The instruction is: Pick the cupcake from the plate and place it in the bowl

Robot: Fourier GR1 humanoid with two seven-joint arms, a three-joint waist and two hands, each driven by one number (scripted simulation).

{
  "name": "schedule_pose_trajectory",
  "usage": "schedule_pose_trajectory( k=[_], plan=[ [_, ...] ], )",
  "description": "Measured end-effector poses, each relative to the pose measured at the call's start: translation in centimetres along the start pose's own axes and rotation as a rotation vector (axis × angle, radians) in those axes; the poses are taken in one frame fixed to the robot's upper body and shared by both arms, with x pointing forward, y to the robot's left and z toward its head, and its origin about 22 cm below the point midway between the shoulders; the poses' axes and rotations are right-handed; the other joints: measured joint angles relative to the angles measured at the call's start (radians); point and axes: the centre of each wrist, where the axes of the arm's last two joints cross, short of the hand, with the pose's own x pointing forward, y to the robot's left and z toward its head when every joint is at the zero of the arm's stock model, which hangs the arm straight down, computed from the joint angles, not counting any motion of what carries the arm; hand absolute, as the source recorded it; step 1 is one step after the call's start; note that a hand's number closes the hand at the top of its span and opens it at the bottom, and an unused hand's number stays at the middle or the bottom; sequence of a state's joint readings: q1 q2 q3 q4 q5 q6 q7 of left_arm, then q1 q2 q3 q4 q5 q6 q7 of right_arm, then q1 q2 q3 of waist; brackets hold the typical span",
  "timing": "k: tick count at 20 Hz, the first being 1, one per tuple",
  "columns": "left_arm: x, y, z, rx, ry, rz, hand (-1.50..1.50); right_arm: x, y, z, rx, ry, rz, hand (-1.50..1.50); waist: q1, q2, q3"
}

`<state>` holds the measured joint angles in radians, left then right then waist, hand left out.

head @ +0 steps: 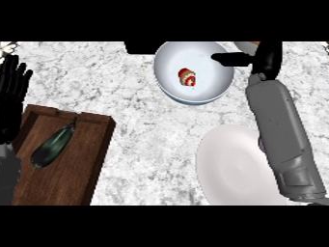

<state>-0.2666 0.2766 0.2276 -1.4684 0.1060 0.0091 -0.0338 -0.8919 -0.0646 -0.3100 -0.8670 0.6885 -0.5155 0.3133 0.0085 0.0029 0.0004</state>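
Note:
The cupcake (187,77), small with red and cream colours, lies inside the white bowl (172,53) at the back of the counter. The white plate (227,166) sits at the front right with nothing on it. My right hand (256,57) hovers at the bowl's right rim, thumb pointing left over the edge, fingers relaxed and holding nothing. Its grey forearm crosses the plate's right side. My left hand (6,91) rests open at the left edge, fingers up.
A dark wooden tray (89,149) at the front left holds a dark green vegetable (53,146). A dark object (142,47) sits at the counter's back edge, left of the bowl. The counter top is grey-white marble.

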Motion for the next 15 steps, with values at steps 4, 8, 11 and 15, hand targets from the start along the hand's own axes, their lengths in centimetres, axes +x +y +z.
schedule_pose_trajectory(
  k=[4,8,11,15],
  plan=[
    [0.1,0.7,0.0,0.021,0.009,-0.002,0.00,-2.4,-4.1,-1.3,-0.076,0.030,-0.067,-1.50,-0.014,-0.004,0.000],
    [0.2,1.0,0.2,0.025,0.013,-0.007,0.00,-5.3,-9.0,-1.7,-0.110,0.035,-0.128,-1.50,-0.020,-0.007,0.000],
    [0.6,1.5,-0.2,0.028,0.017,-0.006,0.00,-7.6,-12.5,-1.1,-0.120,0.025,-0.157,-1.50,-0.024,-0.007,0.000],
    [0.6,1.8,0.2,0.027,0.012,-0.004,0.00,-10.5,-16.9,0.0,-0.126,0.018,-0.183,-1.50,-0.021,-0.006,0.000]
  ],
)
